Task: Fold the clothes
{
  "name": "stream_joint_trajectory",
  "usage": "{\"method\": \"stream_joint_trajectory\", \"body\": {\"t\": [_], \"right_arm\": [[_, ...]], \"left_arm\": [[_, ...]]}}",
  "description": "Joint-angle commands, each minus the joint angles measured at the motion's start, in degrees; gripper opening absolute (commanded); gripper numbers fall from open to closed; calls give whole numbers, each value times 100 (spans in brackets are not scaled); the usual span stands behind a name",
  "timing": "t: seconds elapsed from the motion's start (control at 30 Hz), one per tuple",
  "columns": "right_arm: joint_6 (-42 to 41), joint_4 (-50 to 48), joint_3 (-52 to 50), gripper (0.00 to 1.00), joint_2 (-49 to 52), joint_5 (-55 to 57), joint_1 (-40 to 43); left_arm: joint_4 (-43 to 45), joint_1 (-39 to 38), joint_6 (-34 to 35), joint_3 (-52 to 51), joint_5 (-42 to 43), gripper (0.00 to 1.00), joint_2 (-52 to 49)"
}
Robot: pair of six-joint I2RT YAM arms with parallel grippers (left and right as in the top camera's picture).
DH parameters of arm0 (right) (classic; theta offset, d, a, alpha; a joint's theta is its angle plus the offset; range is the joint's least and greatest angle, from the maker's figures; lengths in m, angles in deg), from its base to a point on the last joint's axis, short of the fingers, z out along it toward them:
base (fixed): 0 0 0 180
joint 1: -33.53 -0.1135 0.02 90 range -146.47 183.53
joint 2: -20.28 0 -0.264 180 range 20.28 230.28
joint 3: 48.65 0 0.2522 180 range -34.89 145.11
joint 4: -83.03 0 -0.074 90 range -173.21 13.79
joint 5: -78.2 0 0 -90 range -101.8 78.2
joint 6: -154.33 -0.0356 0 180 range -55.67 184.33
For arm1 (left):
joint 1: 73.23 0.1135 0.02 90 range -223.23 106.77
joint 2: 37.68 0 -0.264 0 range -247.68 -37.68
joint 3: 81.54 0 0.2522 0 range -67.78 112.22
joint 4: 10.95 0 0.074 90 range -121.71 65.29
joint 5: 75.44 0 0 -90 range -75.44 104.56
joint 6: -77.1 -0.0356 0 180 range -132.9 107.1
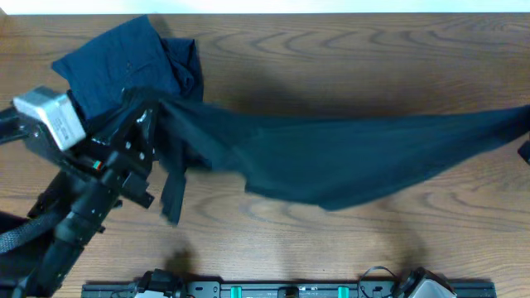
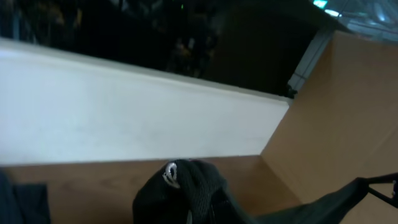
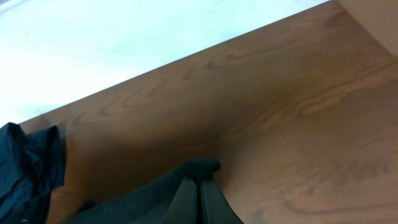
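Closest to the lens, the right fingers (image 3: pixel 208 202) are pressing together on a fold of the black top (image 3: pixel 186 171), leaving no gap between them. From above, this top is hanging stretched over the table (image 1: pixel 331 58), running from the left fingers (image 1: pixel 142 124) to the right edge, where its end is being cut off. Bunched cloth is hiding the left fingers in their own view, but they are clamping the top too. Navy clothes (image 1: pixel 124 62) are lying behind, partly covered.
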Motion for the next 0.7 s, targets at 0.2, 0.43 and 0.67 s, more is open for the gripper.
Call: {"method": "stream_joint_trajectory", "body": {"t": [0.2,0.43,0.67], "right_arm": [[63,483,310,1,103,450,57],[22,780,304,1,1176,817,-85],[24,358,304,1,2774,820,-476]], "left_arm": [[-645,20,238,83,-111,6,-680],[-833,17,236,83,-107,6,-2199],[-376,7,-7,83,-109,6,-3991]]}}
